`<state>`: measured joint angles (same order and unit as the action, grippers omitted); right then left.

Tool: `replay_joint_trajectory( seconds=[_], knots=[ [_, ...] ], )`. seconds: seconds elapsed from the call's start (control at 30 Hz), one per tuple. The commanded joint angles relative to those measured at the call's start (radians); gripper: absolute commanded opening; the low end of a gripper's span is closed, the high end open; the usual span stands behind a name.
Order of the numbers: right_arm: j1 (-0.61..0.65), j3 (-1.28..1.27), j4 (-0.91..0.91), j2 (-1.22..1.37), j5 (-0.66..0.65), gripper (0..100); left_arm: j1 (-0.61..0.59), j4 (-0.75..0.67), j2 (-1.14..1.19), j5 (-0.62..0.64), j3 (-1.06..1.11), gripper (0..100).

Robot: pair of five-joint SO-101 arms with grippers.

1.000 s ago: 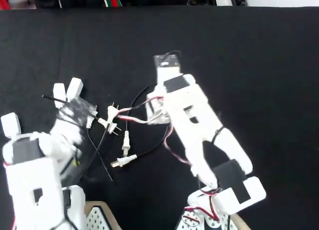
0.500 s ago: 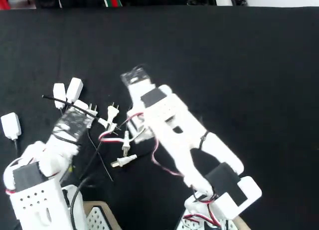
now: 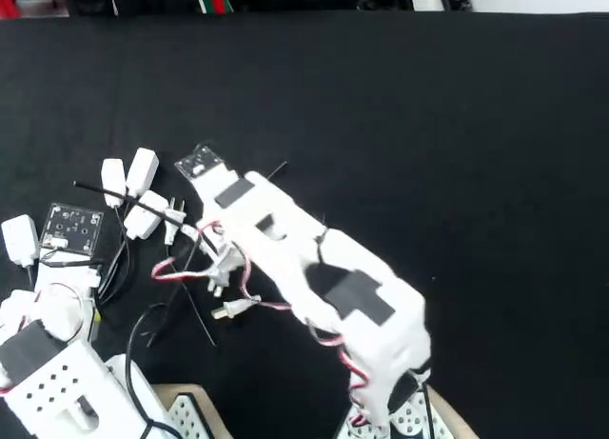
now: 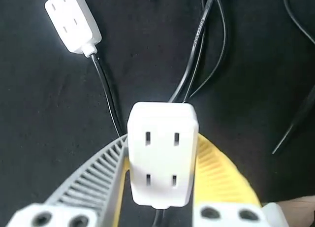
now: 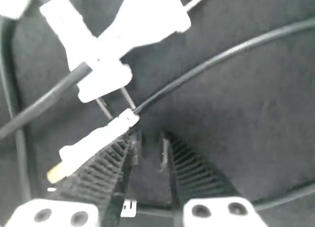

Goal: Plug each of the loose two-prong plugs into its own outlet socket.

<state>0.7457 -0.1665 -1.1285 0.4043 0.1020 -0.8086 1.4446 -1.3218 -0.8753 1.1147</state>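
Left fingers [image 4: 216, 173] pinch an outlet socket [image 4: 162, 160], its four slots empty. Your right fingers [image 5: 194, 170] stand slightly spread, gripping nothing, with one two-prong plug [image 5: 93, 141] against a fingertip and a second plug [image 5: 98, 74] just beyond on the worktop [image 5: 256, 104], cords crossing. Close here and you risk snagging a cord [image 5: 211, 59] or both plugs together.

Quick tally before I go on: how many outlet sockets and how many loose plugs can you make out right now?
Outlet socket: 5, four on the table, one in the left gripper.
Two-prong plug: at least 3 clear; the right arm may hide more.
Total: at least 8.
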Motion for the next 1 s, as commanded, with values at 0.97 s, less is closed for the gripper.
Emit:
replay_joint_trajectory(
  seconds=[0.97],
  knots=[
    [-0.779, 0.041, -0.408, -0.331, -0.192, 8.5, 1.175, -0.549, 0.772, 0.172, -0.219, 3]
  ],
)
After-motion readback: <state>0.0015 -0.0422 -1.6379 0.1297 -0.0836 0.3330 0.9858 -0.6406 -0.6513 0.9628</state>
